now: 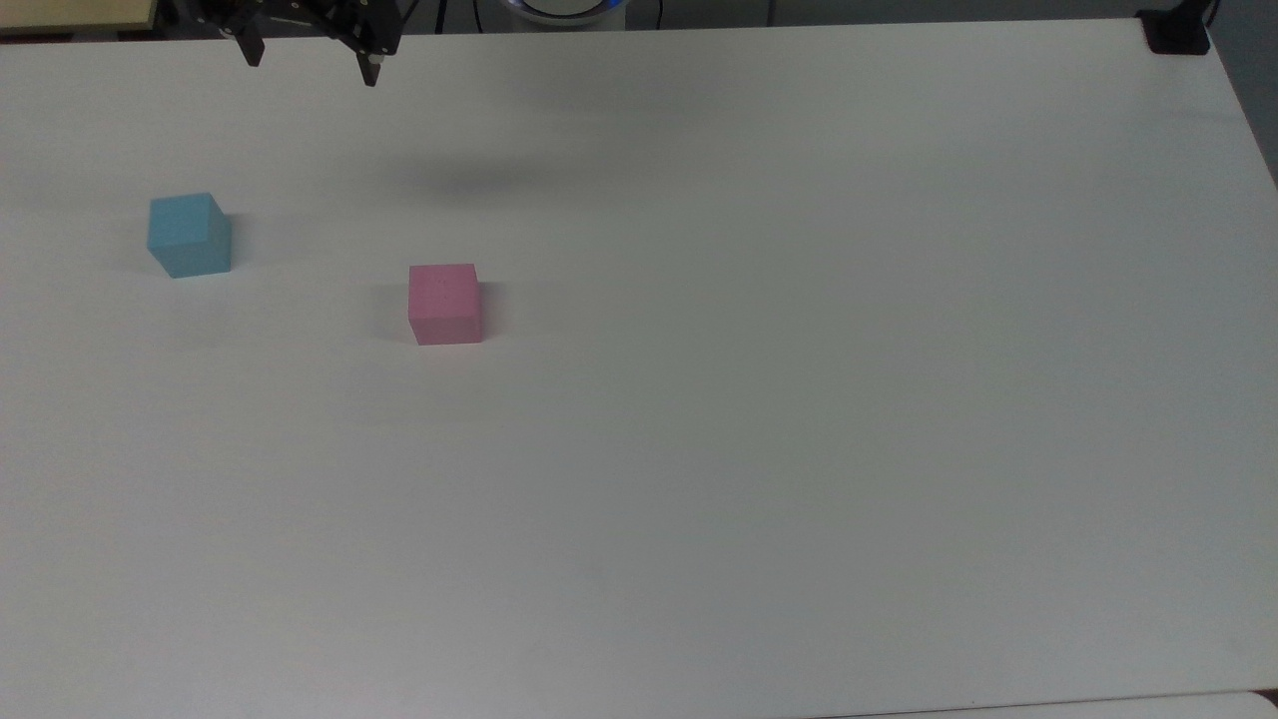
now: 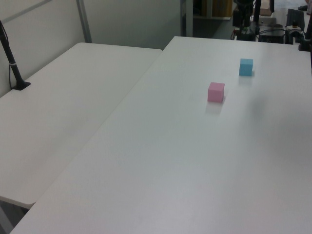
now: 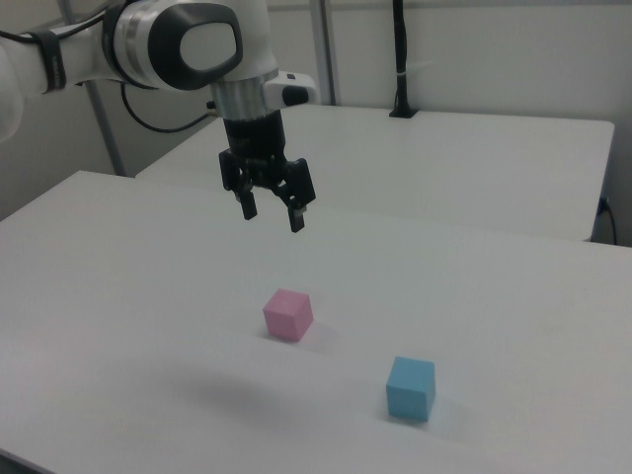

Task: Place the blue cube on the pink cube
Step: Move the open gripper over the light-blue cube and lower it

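Note:
The blue cube [image 1: 189,235] [image 2: 245,67] [image 3: 410,388] rests on the white table [image 1: 759,399], at the top view's left. The pink cube [image 1: 444,303] [image 2: 216,91] [image 3: 287,314] sits apart from it, nearer the table's middle. My gripper [image 1: 310,68] [image 3: 273,214] hangs high above the table, open, with nothing between its fingers. In the top view it is at the top edge, between the two cubes' columns. In the right view it hovers above and behind the pink cube.
A second white table [image 2: 63,112] [image 3: 474,158] stands alongside. A black pole on a base [image 2: 12,63] [image 3: 400,59] stands on it. A black mount [image 1: 1176,32] sits at the top view's upper right corner. Cables and equipment [image 2: 273,29] crowd the far table edge.

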Robot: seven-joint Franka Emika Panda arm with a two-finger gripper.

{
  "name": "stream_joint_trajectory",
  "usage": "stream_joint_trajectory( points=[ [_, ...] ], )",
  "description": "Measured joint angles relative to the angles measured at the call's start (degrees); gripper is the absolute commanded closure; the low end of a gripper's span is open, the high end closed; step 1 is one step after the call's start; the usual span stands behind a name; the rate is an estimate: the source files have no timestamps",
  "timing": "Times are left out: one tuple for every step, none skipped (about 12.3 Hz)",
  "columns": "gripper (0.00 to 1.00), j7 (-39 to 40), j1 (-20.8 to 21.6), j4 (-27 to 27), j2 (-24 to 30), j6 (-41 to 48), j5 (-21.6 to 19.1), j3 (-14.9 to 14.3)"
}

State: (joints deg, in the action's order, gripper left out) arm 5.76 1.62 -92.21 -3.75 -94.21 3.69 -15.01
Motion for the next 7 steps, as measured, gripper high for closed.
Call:
stream_joint_trajectory(
  points=[
    [0.00,1.9,0.0,0.0,-0.1,0.0,0.0,-1.0],
    [0.00,4.6,0.0,-0.5,-0.4,0.0,0.0,-2.6],
    [0.00,7.3,0.0,-1.8,-0.8,-1.8,0.0,-4.6],
    [0.00,9.3,0.0,-3.7,-1.6,-5.1,0.0,-6.4],
    [0.00,10.2,-0.1,-5.9,-2.6,-8.7,0.0,-7.9],
    [0.00,11.6,-0.1,-8.0,-3.8,-12.2,0.0,-8.9],
    [0.00,13.9,-0.1,-9.8,-5.1,-15.6,0.0,-9.7]
  ],
)
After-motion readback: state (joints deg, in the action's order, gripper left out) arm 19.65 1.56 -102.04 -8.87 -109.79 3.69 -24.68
